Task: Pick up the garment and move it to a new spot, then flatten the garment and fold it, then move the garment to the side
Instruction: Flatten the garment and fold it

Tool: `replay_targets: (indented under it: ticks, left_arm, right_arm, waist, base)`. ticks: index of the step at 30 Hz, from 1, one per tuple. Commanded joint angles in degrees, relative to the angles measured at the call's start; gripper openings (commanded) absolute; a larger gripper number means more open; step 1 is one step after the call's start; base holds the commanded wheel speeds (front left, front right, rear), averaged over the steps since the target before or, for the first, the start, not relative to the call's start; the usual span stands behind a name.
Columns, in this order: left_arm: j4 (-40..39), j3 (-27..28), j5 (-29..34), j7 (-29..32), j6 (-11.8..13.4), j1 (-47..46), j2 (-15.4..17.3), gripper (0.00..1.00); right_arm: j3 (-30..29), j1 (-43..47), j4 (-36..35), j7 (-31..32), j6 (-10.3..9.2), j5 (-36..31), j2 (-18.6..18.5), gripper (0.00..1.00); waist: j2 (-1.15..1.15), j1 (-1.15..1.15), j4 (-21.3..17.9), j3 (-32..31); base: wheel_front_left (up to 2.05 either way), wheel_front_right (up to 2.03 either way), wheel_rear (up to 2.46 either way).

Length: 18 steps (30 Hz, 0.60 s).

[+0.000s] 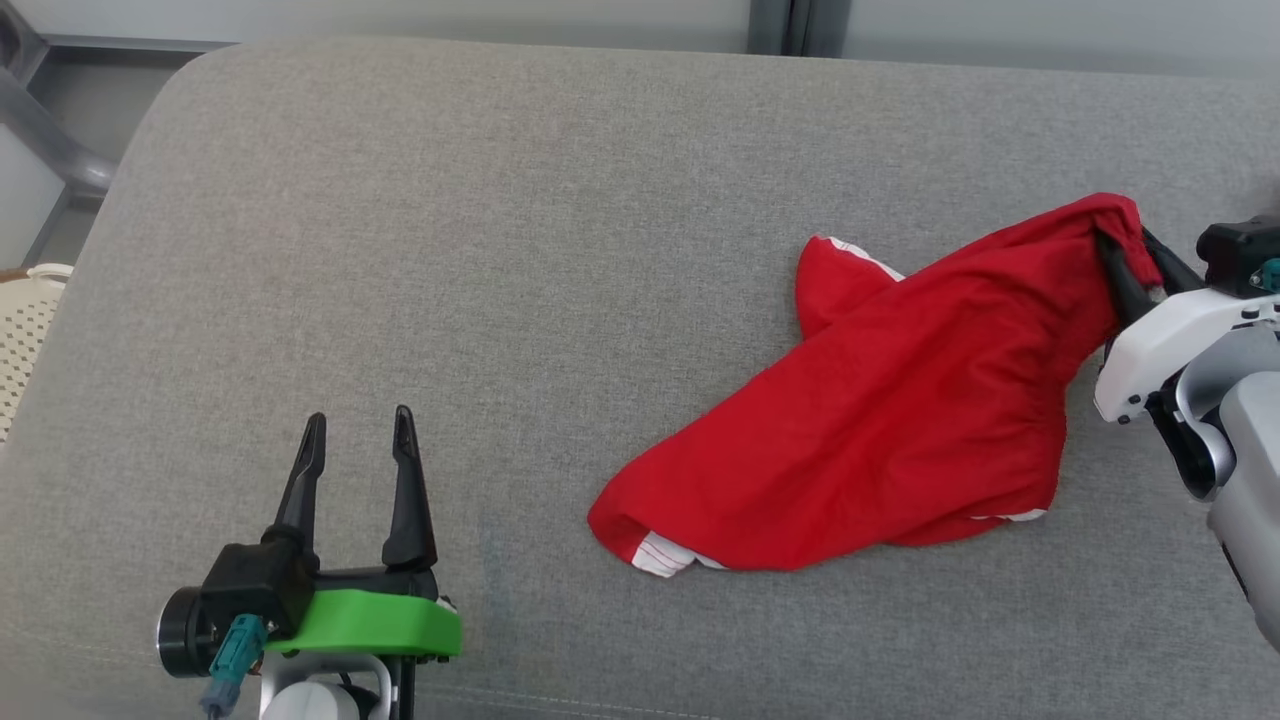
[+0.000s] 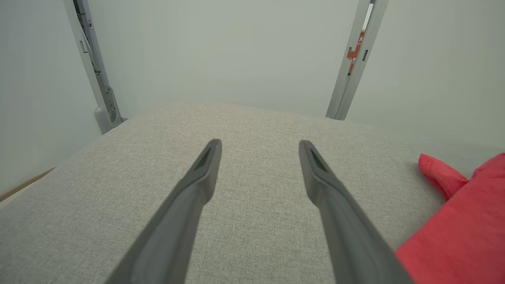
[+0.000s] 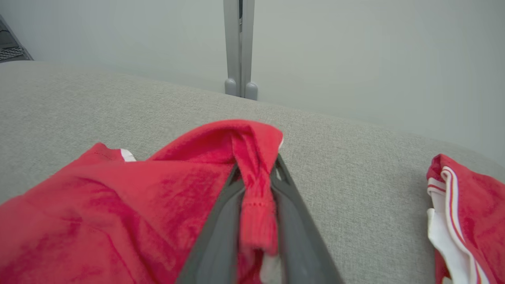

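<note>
Clamped on garment (image 1: pixel 880 420) edge by right gripper (image 3: pixel 257 169), right of frame — lift slowly, avoid dragging; noted left gripper (image 1: pixel 360 418) spread, lower left.

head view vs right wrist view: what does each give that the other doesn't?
Head view adds: the open left gripper, apart from the cloth; the full outline of the crumpled red garment with white-striped trim; a cream perforated basket at the edge. Right wrist view adds: a close look at the bunched stitched hem clamped between the fingers. Both: the right gripper shut on the garment, and the grey fabric cushion.
</note>
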Motion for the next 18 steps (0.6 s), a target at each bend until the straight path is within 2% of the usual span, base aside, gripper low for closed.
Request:
replay_targets:
  ticks: [1,5,9,18]
  left_arm:
    - [0.0,0.0,-0.5,0.0,0.3,-1.1,0.1,1.0]
    - [0.1,0.4,-0.2,0.0,0.6,-0.6,0.1,1.0]
    - [0.4,1.1,0.5,0.0,0.2,0.0,0.1,1.0]
    - [0.3,2.9,1.2,0.0,-0.4,1.7,0.1,1.0]
  right_arm:
    - [0.6,-1.1,1.2,-1.2,-0.09,0.5,0.2,1.0]
    - [1.8,-2.0,3.3,-4.3,-0.09,1.2,0.4,1.0]
    - [2.9,-0.1,1.6,-5.6,-0.09,1.8,0.3,1.0]
    - [1.4,14.4,-13.2,-5.8,-0.1,4.7,-0.6,1.0]
  waist:
    - [0.0,0.0,0.4,0.5]
    - [0.0,0.0,-0.9,-0.1]
    - [0.0,0.0,-2.6,-1.4]
    - [0.0,0.0,-5.8,-3.6]
  base:
    - [0.0,0.0,0.0]
    - [0.0,0.0,0.0]
    - [0.0,0.0,0.0]
    - [0.0,0.0,0.0]
